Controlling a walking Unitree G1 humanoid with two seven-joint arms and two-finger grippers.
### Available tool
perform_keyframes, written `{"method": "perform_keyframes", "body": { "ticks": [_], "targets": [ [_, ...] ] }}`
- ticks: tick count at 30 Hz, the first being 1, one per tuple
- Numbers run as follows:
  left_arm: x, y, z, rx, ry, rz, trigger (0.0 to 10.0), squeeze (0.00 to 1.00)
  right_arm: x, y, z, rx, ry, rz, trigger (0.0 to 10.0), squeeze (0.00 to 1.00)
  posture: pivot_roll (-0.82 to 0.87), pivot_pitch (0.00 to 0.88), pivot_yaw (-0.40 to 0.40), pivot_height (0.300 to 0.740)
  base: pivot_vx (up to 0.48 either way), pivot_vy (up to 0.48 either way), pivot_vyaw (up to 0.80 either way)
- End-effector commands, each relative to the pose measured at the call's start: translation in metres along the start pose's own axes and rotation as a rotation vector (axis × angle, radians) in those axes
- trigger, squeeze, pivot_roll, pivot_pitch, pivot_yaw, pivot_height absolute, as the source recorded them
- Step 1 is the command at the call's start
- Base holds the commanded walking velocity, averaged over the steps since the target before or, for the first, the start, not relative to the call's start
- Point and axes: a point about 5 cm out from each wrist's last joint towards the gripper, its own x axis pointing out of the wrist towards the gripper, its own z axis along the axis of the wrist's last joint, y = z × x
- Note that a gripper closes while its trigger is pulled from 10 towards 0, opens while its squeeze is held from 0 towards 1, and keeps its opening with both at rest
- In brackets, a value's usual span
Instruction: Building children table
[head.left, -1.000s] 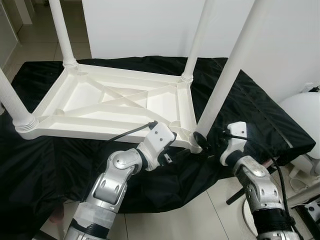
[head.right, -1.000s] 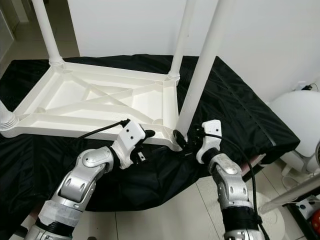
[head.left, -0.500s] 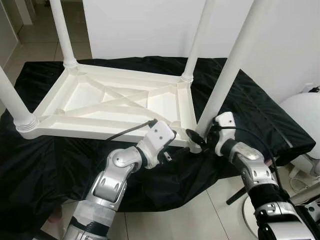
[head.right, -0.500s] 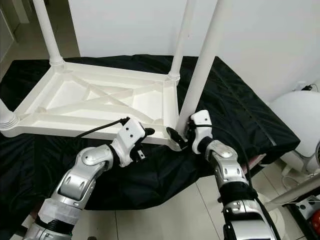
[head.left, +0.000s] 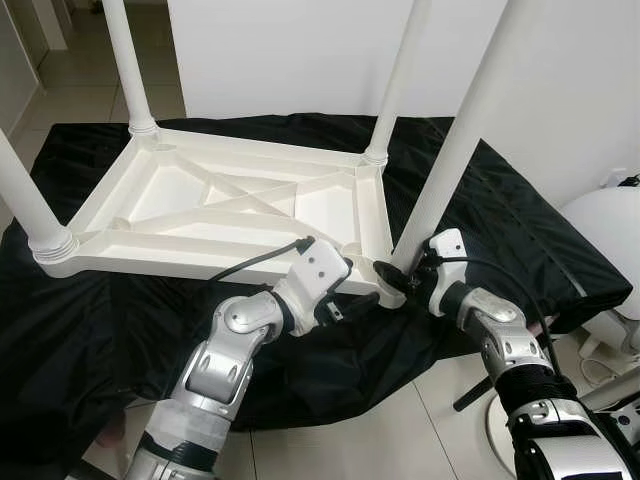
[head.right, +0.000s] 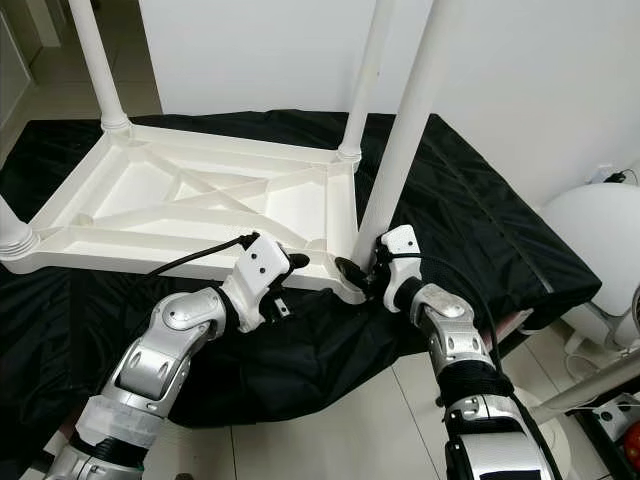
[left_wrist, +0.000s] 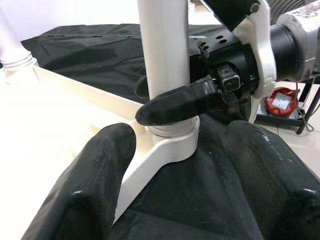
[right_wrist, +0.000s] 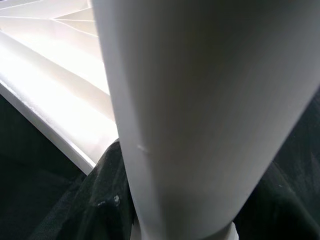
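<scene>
A white plastic children's table lies upside down on a black cloth, its legs pointing up. My right gripper is shut on the near right leg just above its corner socket. One of its black fingers crosses the front of that leg. In the right wrist view the leg sits between both fingers. My left gripper is open at the table's near edge, beside the same corner, its two fingers spread on either side of the socket without touching it.
The black cloth covers a low platform and hangs over its near edge onto the tiled floor. A white wall stands behind. A white rounded object sits to the right, and a red item sits on a low black stand.
My right gripper moved in from the right of the near leg and shut around its base. The left arm has stayed almost still by the corner.
</scene>
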Motion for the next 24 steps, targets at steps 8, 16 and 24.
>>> {"method": "perform_keyframes", "body": {
  "ticks": [8,16,24],
  "targets": [
    [0.003,0.000,-0.002,0.009,0.012,0.057,10.0,0.00,-0.004,0.000,-0.008,0.103,-0.014,-0.356,10.0,0.00,-0.01,0.000,-0.070,0.740,0.000,0.000,0.00],
    [0.003,-0.002,-0.003,0.009,0.014,0.051,10.0,0.00,-0.002,0.018,-0.011,0.204,-0.032,-0.486,10.0,0.00,-0.02,0.000,-0.067,0.740,0.000,0.000,0.00],
    [0.003,-0.003,-0.003,0.008,0.014,0.047,10.0,0.00,0.005,0.055,-0.008,0.325,-0.058,-0.719,10.0,0.00,-0.02,0.000,-0.073,0.740,0.000,0.000,0.00]
  ]
}}
